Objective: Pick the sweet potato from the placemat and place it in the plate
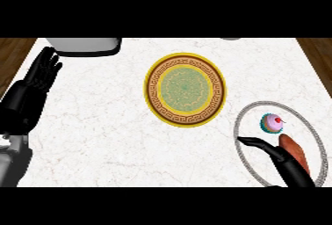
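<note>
right hand [285,160] at sweet potato [295,151], placemat [241,132] edge

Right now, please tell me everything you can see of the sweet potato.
The sweet potato is a long, orange-brown piece with a smooth-looking skin. It lies on the placemat, a white round mat with a grey rim, at the counter's right side, just below a small cupcake. The right hand is at its left side, fingers reaching beside it; part of it is hidden by the hand.

Sweet potato [296,151] partly behind right hand [288,165]
</note>
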`<action>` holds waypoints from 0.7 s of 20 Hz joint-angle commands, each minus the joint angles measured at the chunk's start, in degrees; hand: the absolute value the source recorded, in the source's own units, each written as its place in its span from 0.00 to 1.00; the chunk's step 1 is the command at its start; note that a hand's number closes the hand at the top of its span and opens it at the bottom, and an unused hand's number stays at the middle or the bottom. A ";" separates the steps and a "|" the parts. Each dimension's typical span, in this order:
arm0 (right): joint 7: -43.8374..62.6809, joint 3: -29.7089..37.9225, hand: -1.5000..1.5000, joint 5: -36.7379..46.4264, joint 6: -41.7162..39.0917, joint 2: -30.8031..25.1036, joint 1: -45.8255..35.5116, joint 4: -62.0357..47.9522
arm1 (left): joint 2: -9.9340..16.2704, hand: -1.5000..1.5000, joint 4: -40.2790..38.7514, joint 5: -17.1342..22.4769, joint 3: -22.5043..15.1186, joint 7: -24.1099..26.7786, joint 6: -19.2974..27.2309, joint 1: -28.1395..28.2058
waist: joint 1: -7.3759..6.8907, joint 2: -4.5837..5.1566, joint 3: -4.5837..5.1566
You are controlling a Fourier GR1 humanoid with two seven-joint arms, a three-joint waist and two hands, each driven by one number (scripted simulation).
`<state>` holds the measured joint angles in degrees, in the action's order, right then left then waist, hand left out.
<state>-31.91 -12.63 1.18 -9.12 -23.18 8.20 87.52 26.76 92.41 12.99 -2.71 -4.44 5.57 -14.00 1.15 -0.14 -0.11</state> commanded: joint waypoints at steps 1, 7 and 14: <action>-8.61 6.32 0.00 -2.47 -0.63 -0.17 -2.40 -5.33 | -1.18 0.50 4.40 -1.38 -1.76 -2.99 0.21 1.51 | -1.26 0.08 0.05; 3.89 12.51 0.00 2.20 -0.77 -13.64 0.82 8.58 | -1.35 0.50 -2.61 -1.77 0.07 0.09 -1.61 -1.71 | -0.16 0.14 0.21; 23.71 13.19 0.00 10.07 -9.31 -30.38 0.65 15.34 | -2.13 0.50 -2.45 -1.62 -0.02 0.88 -1.91 -0.99 | -0.52 0.09 0.46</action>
<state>-16.59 -0.57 8.34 -13.69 -45.26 9.50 99.70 24.86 90.71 11.11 -2.72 -3.91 4.41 -14.73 0.71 -0.10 0.23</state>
